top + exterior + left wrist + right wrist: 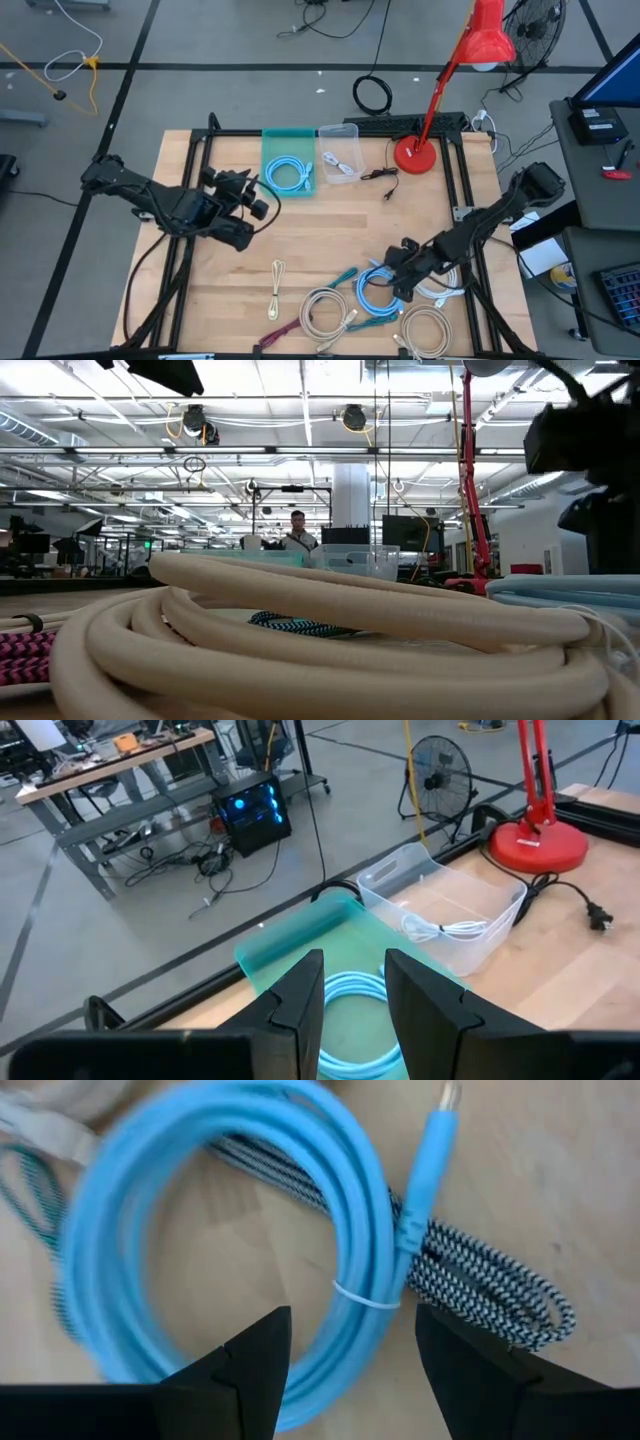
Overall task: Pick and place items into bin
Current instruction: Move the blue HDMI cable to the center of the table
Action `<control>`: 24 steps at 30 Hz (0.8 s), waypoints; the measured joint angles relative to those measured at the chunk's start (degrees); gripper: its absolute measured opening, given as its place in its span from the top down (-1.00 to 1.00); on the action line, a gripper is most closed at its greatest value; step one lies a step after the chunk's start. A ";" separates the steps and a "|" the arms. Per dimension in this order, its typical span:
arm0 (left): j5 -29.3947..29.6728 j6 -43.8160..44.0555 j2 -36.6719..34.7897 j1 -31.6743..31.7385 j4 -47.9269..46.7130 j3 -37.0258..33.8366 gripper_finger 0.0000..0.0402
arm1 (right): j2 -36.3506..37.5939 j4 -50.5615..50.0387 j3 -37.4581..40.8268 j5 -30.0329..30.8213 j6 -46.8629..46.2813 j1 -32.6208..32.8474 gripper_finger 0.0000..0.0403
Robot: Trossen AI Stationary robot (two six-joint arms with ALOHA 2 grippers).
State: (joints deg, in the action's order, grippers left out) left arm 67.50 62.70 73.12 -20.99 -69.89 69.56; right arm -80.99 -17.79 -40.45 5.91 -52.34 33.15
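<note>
My right gripper (397,281) is open and points down over a light blue coil (230,1230) near the table's front right. Its fingers stand on either side of the coil's tied strand (366,1296) without touching it. This coil lies on a teal braided cord (490,1290). Around it on the table lie beige coils (322,311), a white coil (437,291), a cream cord (277,286) and a maroon cord (283,329). My left gripper (353,1012) hangs open and empty by the teal bin (271,150), which holds another light blue coil (350,1000).
A clear bin (347,131) with a white cable stands right of the teal bin. The red lamp (418,152) and its black cord (385,178) are at the back right. Bare wood lies in the table's middle. A person stands in the room beyond.
</note>
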 joint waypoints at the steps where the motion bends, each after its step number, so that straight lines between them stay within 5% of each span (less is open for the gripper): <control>1: -0.04 0.00 0.00 0.04 -0.02 0.00 0.44 | -0.98 0.17 0.01 -0.16 0.00 0.00 -0.04; 14: -0.55 0.33 0.00 0.04 0.06 0.00 0.44 | -4.78 2.26 -0.09 -1.16 -0.06 -0.68 0.05; 24: -0.54 0.33 0.00 0.04 0.12 0.00 0.44 | -3.80 -0.63 -0.09 -2.42 -0.66 -0.94 0.76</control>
State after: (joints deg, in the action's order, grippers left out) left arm 66.97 63.02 73.12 -20.95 -69.77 69.56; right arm -84.79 -18.43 -40.53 3.49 -52.99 32.21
